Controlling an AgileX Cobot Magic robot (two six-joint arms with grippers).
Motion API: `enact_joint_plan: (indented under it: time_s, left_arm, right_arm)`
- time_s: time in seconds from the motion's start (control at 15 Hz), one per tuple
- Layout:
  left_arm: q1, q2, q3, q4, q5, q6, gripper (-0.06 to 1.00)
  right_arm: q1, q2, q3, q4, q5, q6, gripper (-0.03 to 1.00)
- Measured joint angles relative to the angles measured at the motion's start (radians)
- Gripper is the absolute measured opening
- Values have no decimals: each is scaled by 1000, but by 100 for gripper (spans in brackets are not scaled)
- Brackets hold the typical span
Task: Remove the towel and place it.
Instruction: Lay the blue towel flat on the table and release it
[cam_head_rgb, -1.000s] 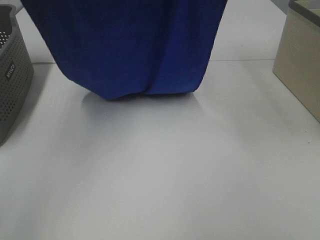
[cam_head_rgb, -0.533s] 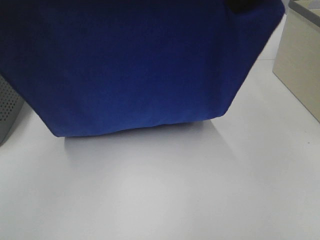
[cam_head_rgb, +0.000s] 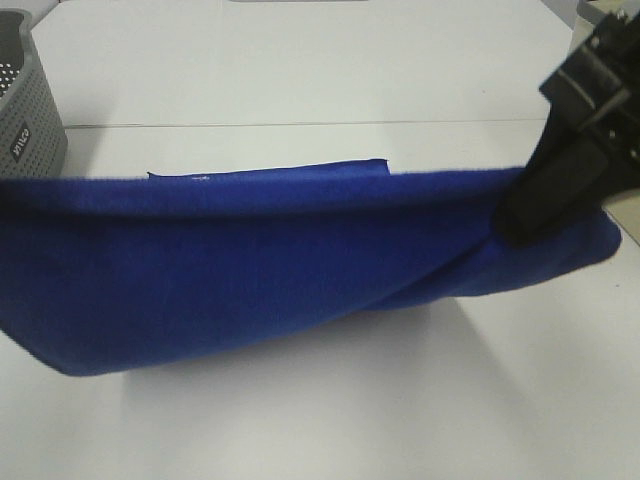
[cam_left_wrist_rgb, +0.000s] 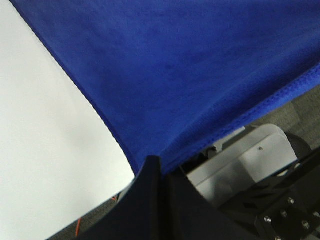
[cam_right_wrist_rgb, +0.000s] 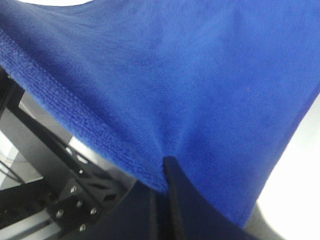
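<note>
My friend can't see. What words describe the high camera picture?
A blue towel is held stretched over a white table, its right end pinched in the black right claw. A grey holed basket sits at the far left edge.

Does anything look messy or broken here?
Nothing looks broken or spilled. The towel hangs a bit crooked: pinched by the left gripper and the right gripper, it sags lower toward the basket side, its far edge lying on the table.
</note>
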Motion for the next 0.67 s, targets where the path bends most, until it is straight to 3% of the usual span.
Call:
enact_joint_plan:
  time_s: [0.47,0.67]
  left_arm:
    - [0,-14,274,-105,-6,42,0]
    - [-35,-65,372,-144,-6,48,0]
  right_arm:
    - [0,-75,308,121,-10,48,2]
    - [0,-76,457,158,-15,49,2]
